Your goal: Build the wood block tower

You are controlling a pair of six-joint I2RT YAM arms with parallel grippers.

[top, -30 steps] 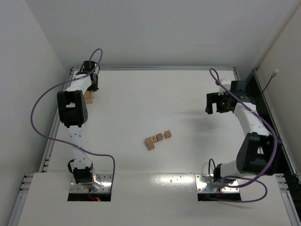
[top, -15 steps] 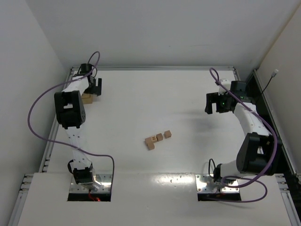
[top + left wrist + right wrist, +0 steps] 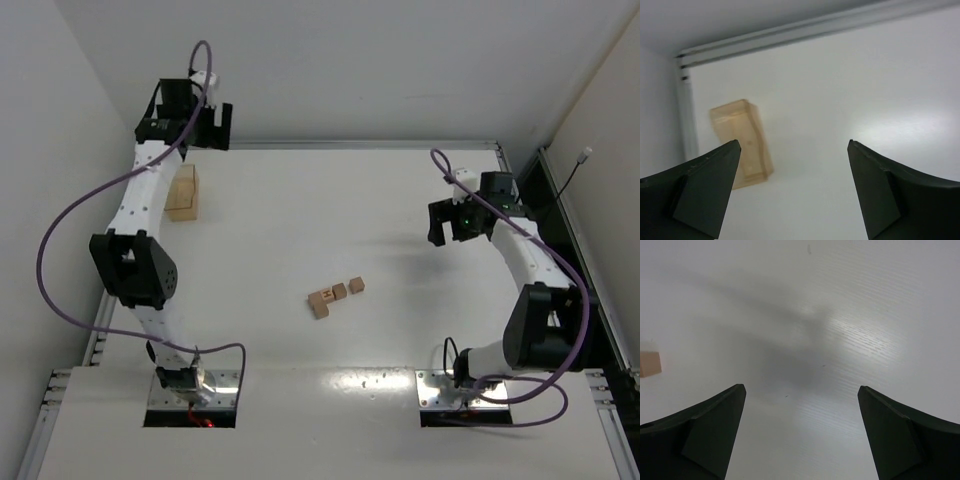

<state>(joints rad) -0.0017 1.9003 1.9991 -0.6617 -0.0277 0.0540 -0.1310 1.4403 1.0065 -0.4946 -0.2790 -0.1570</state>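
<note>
Nearest you, the loose wood blocks lie mid-table, a tight cluster with one more just to its right, all flat, none stacked. Further out on the right, the right gripper has its fingers spread wide with nothing between them. It has crept slightly left toward the centre over the last second, and its wrist view catches a single block at the left edge, well apart from the fingers. Far left, an open wooden box lies on its own near the table's left edge. The real change is the left gripper: a second ago it was down at the wooden box and nearly shut, now it has let go, fingers wide apart, and lifted up toward the far wall, looking down on the box. You can read that as a clean release, since nothing toppled. Not done in my view, the centre blocks still have to go up. No other bins or trays in shot; every block sits straight on the table
</note>
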